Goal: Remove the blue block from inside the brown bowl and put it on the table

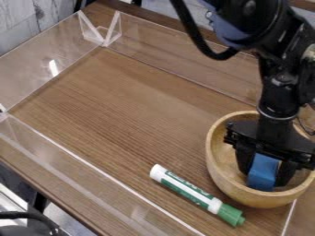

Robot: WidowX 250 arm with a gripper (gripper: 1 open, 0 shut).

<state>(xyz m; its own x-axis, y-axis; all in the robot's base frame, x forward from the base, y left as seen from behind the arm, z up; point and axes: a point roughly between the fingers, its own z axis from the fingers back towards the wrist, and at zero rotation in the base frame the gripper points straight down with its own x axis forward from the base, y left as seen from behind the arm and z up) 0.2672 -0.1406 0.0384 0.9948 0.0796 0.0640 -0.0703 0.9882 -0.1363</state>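
The brown bowl [218, 152] sits at the right front of the table [123, 106]. Inside it stands the blue block [264, 172], tilted on end. My gripper [266, 164] points straight down into the bowl, its black fingers [239, 153] pressed against both sides of the block, shut on it. The block's upper part is hidden behind the gripper body. The block still rests low inside the bowl.
A green-and-white marker [194, 194] lies on the table just left of the bowl, near the front edge. Low clear acrylic walls [50, 66] border the tabletop at the left, back and front. Black cables hang behind the arm at top right.
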